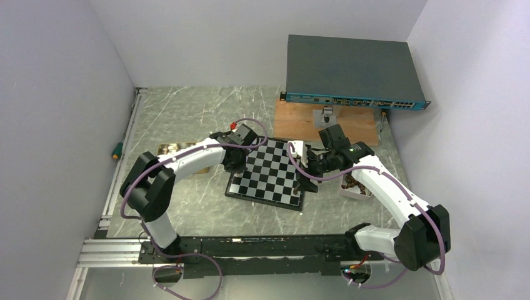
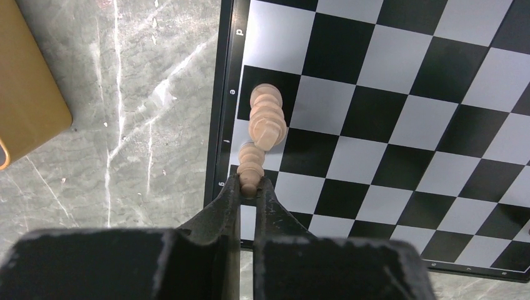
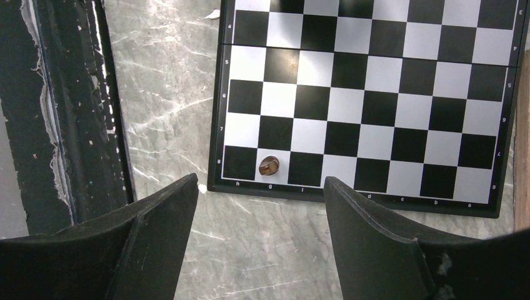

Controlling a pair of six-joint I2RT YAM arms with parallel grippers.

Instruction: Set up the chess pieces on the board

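Left hand (image 2: 249, 185), pointed down, clamped on tan chess piece (image 2: 252, 159) at board (image 2: 387, 94) edge; right hand (image 3: 259, 184) apart.

This looks like a robotics lab cell. Plain white partition walls (image 1: 56, 94) box in a grey marble-patterned tabletop (image 1: 200, 112). Two white-and-black robot arms (image 1: 187, 159) stand on a frame of silver and black metal rails (image 1: 106, 253), and a dark grey rack-style network switch (image 1: 350, 65) sits at the back.
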